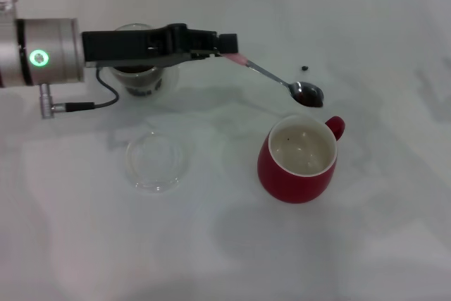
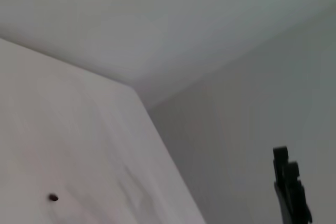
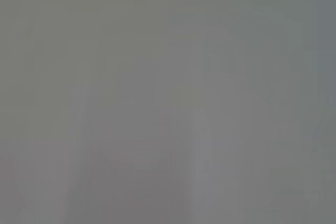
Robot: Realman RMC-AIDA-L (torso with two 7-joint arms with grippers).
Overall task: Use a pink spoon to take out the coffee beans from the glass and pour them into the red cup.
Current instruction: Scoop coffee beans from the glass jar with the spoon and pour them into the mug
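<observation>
In the head view my left gripper (image 1: 224, 46) reaches in from the left and is shut on the pink spoon (image 1: 271, 75) by its pink handle. The spoon slopes down to the right, and its metal bowl carries dark coffee beans (image 1: 308, 97) just above the far rim of the red cup (image 1: 299, 159). The cup stands upright with a white inside and its handle at the back right. The glass (image 1: 144, 81) with dark beans inside stands behind and under my left arm, partly hidden. My right gripper is out of view.
A shallow clear glass dish (image 1: 156, 162) lies on the white table left of the red cup. One loose bean (image 1: 304, 68) lies on the table behind the spoon; the left wrist view shows a loose bean (image 2: 53, 198) too. The right wrist view shows only plain grey.
</observation>
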